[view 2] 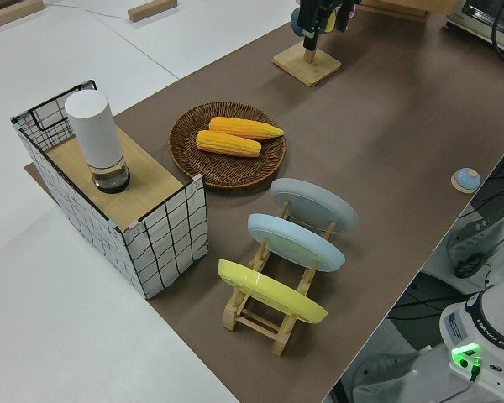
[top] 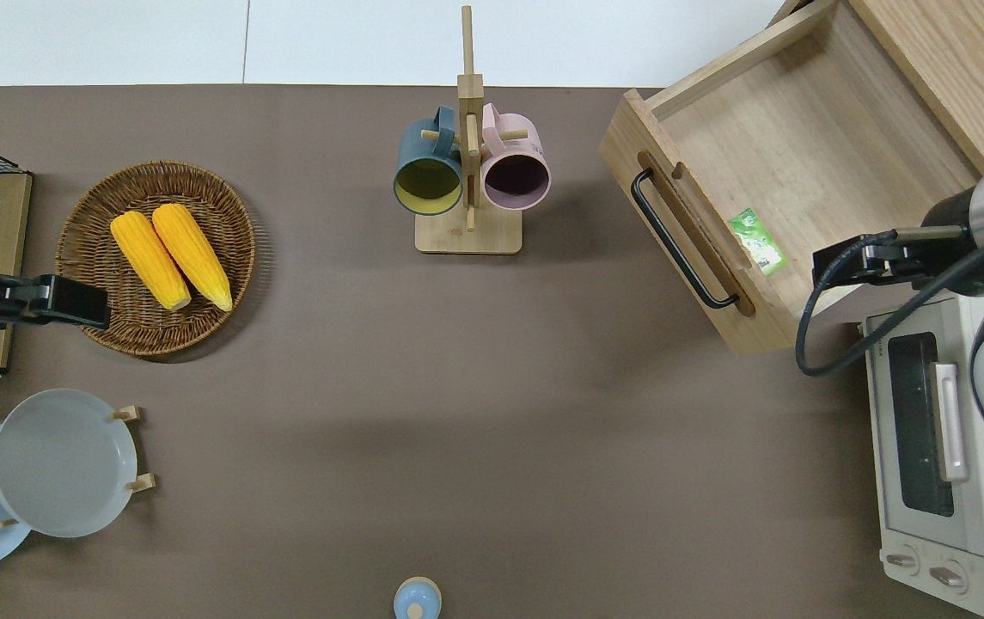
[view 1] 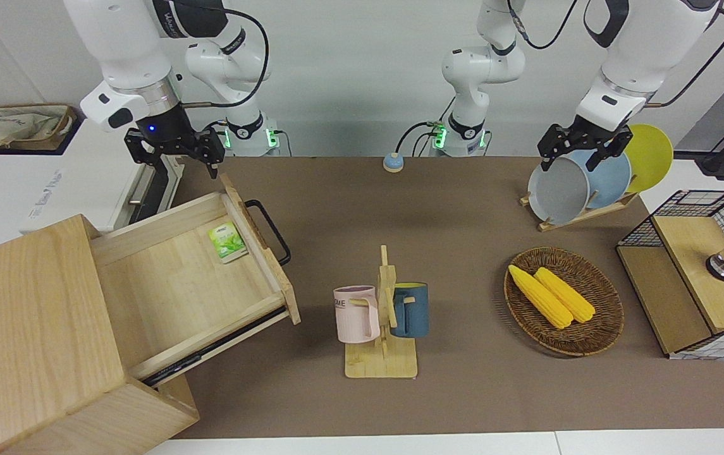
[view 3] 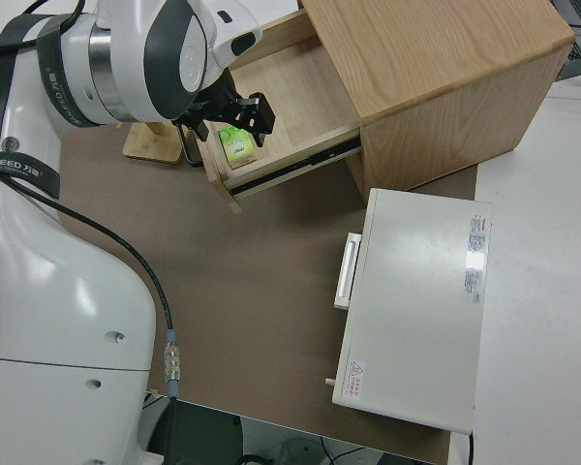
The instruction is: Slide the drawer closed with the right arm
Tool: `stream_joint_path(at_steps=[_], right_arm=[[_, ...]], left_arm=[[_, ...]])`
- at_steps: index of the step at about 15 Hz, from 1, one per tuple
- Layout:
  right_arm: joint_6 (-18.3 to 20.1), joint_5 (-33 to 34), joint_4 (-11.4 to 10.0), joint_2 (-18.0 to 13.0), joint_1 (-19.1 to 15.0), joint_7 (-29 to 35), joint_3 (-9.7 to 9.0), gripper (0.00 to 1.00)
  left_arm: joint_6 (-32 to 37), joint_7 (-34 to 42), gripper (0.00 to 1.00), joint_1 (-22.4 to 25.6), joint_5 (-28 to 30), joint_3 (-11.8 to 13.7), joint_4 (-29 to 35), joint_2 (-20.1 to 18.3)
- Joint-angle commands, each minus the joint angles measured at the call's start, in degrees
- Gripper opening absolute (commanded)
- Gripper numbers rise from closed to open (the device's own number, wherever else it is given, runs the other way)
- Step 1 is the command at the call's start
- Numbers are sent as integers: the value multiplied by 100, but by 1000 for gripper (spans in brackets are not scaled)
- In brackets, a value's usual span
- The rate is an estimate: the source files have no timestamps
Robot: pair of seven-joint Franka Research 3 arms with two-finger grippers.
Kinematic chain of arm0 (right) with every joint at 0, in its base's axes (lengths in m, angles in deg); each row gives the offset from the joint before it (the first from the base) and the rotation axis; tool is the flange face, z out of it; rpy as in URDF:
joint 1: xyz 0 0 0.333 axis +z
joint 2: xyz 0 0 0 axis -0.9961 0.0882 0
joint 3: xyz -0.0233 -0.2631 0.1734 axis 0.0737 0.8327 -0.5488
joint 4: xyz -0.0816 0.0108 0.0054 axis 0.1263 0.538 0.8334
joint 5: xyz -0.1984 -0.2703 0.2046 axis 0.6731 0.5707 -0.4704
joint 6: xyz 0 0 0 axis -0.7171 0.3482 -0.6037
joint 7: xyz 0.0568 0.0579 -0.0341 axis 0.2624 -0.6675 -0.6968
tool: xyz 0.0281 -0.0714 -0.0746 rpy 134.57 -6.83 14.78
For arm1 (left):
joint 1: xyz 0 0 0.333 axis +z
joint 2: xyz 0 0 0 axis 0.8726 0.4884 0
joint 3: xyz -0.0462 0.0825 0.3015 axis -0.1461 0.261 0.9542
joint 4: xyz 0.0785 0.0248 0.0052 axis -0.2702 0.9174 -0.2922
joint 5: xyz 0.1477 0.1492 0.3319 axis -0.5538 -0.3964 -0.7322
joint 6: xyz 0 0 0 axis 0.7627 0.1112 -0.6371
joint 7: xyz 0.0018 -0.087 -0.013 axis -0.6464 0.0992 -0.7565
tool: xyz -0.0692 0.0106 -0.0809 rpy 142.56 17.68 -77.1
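The drawer [view 1: 178, 278] stands pulled far out of the pale wood cabinet [view 1: 26, 328], its black loop handle [view 1: 270, 230] facing the middle of the table. A small green packet [view 1: 227, 242] lies inside, near the drawer front. My right gripper [view 1: 175, 158], blue light showing, hangs open and empty over the drawer's side wall nearest the robots, between the drawer and the white toaster oven [view 1: 52, 183]. The overhead view shows the right gripper [top: 827, 266] at that wall of the drawer [top: 801, 146], close to the packet [top: 758, 241]. My left arm is parked, its gripper [view 1: 580, 155] open.
A mug rack [view 1: 382, 316] with a pink and a blue mug stands mid-table. A wicker basket [view 1: 602, 328] holds two corn cobs. A plate rack [view 1: 583, 183], a mesh-sided wood box [view 1: 697, 272] and a small blue knob [view 1: 392, 162] are also on the table.
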Motion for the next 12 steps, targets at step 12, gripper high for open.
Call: stream_joint_path(at_steps=[12], right_arm=[[-20, -40, -13, -64, 435, -123, 476, 983]], left_arm=[[113, 56, 993, 22, -98, -37, -140, 65]])
